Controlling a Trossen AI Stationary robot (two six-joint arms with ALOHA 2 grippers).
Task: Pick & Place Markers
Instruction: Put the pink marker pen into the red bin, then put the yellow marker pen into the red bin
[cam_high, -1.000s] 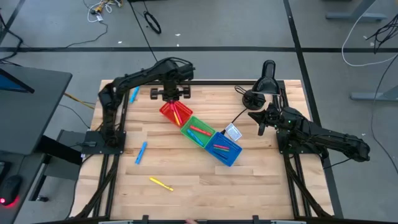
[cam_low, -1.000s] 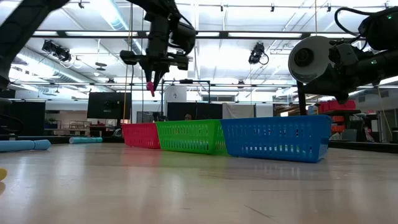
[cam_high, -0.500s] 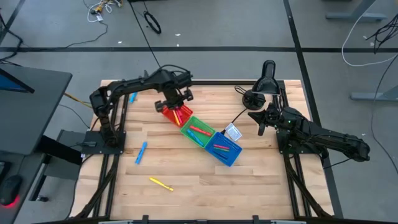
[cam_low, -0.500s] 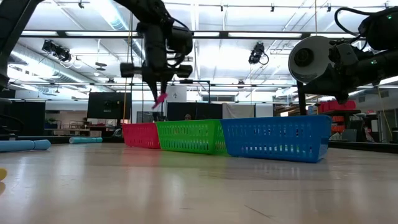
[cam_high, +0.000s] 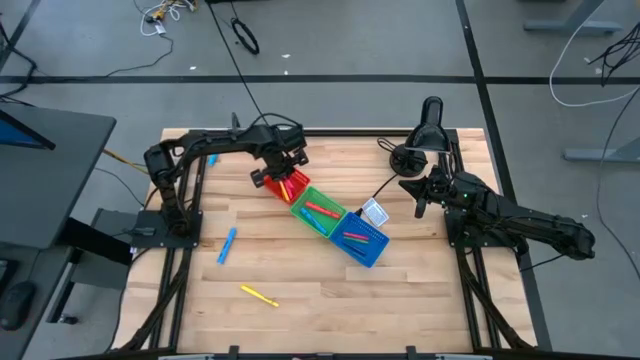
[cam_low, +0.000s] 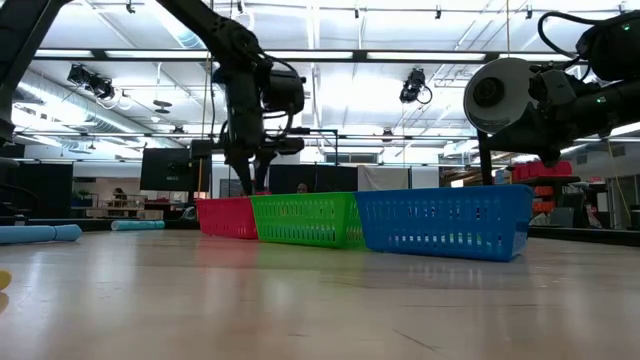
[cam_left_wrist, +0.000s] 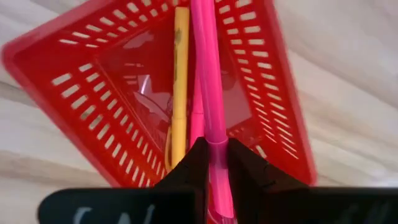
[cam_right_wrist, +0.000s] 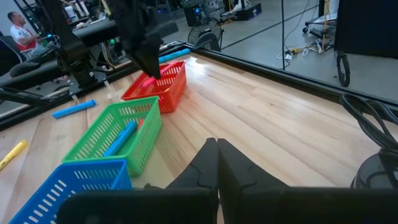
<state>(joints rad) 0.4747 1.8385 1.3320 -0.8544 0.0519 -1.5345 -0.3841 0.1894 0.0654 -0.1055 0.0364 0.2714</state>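
My left gripper (cam_high: 283, 165) hangs over the red bin (cam_high: 278, 186) at the table's far left-centre, shut on a pink marker (cam_left_wrist: 208, 74). The marker reaches down into the red bin (cam_left_wrist: 81, 93). A yellow marker (cam_left_wrist: 180, 81) and another pink one (cam_left_wrist: 196, 121) lie in that bin. The green bin (cam_high: 318, 212) and blue bin (cam_high: 362, 240) next to it hold more markers. My right gripper (cam_right_wrist: 217, 152) waits shut near the table's right edge, touching nothing. My left gripper pinches the pink marker's shaft (cam_left_wrist: 214, 134) between its two fingers, coming from above and pointing steeply down. The marker runs on beyond the fingertips, down into the red bin. I cannot tell whether its lower end touches the bin's floor.
Two blue markers (cam_high: 228, 244) (cam_high: 214, 152) and a yellow marker (cam_high: 259, 296) lie loose on the wooden table's left half. A small white card (cam_high: 373, 212) sits beside the blue bin. A black lamp-like stand (cam_high: 428, 125) is at the far right corner.
My left gripper has sunk toward the red bin and rolled about its pointing line, still shut on the pink marker. The marker, held well above the bins a second ago, now dips inside the red bin.
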